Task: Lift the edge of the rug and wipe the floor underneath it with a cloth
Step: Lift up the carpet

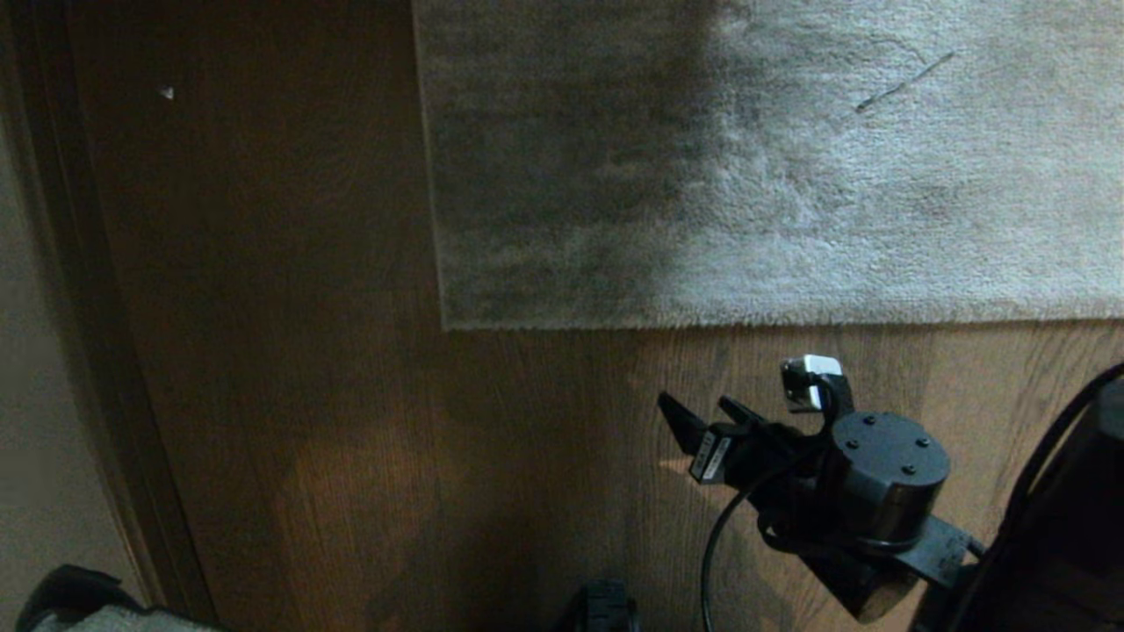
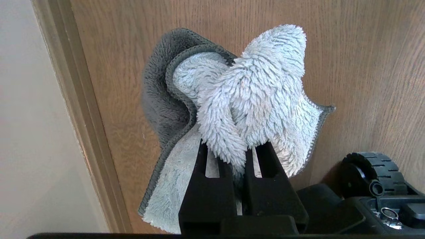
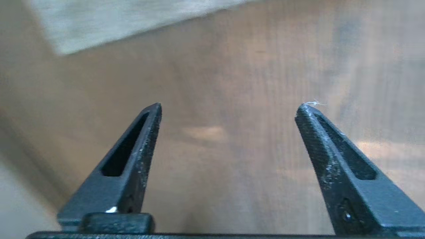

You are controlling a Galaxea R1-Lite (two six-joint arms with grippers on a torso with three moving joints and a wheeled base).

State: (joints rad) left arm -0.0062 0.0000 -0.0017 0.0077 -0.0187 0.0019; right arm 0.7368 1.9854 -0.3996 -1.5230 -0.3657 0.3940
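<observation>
The light-grey rug [image 1: 790,175] lies flat on the brown wood floor [image 1: 351,439], its near edge [image 1: 746,323] running straight to a corner [image 1: 450,323]. My right gripper [image 1: 694,404] hovers over bare floor just short of that edge, open and empty. In the right wrist view the right gripper [image 3: 229,107] has its fingers spread wide, with floor between them and the rug [image 3: 116,20] beyond. My left gripper [image 2: 237,151] is shut on the fluffy pale-grey cloth [image 2: 259,83], which bunches up over its fingers above the floor [image 2: 365,66].
A wooden baseboard [image 2: 83,116] and pale wall [image 2: 33,132] run along the left side. The robot's base and a black wheel [image 2: 377,169] sit close beside the left gripper. A dark shadow covers the rug's left part [image 1: 544,175].
</observation>
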